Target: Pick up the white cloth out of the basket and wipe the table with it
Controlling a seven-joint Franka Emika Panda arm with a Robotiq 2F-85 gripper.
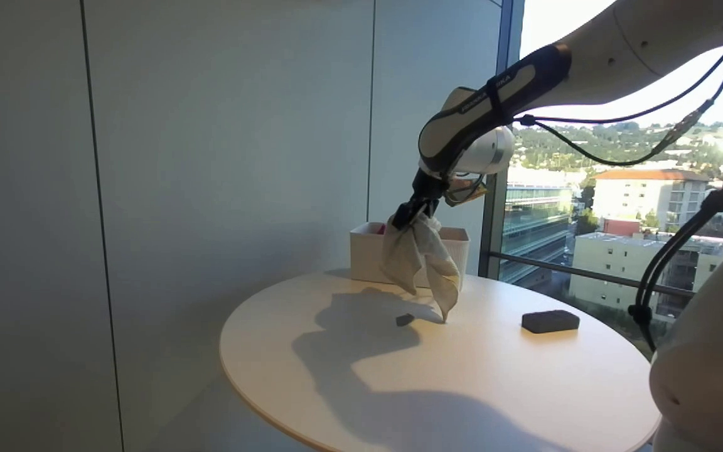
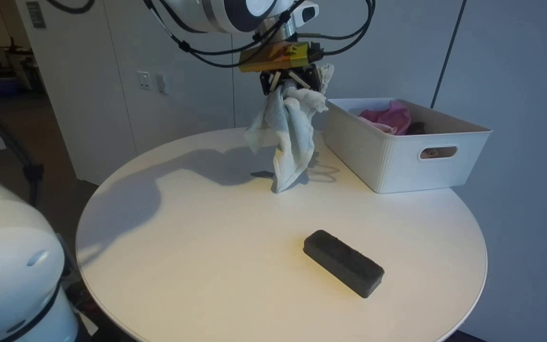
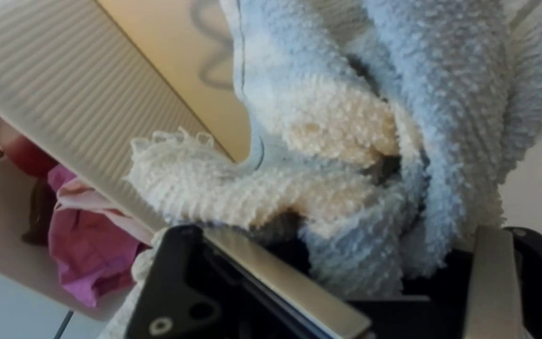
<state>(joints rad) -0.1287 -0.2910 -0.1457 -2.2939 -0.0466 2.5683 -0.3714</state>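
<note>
The white cloth (image 1: 402,254) hangs bunched from my gripper (image 1: 417,212) over the round white table (image 1: 524,376). In another exterior view the cloth (image 2: 292,137) hangs beside the basket, its lower tip at or just above the table (image 2: 207,237); I cannot tell if it presses. My gripper (image 2: 290,85) points down, shut on the cloth's upper part. In the wrist view the cloth (image 3: 337,117) fills the space between and ahead of the fingers (image 3: 346,259), hiding the fingertips. The white ribbed basket (image 2: 359,152) stands at the table edge near the wall, also in the wrist view (image 3: 87,75).
A pink cloth (image 2: 392,116) and other items lie in the basket. A dark grey block (image 2: 344,263) lies on the table, also in an exterior view (image 1: 550,321). A small dark piece (image 1: 405,320) and a grey looped mark (image 2: 323,173) are near the cloth's tip.
</note>
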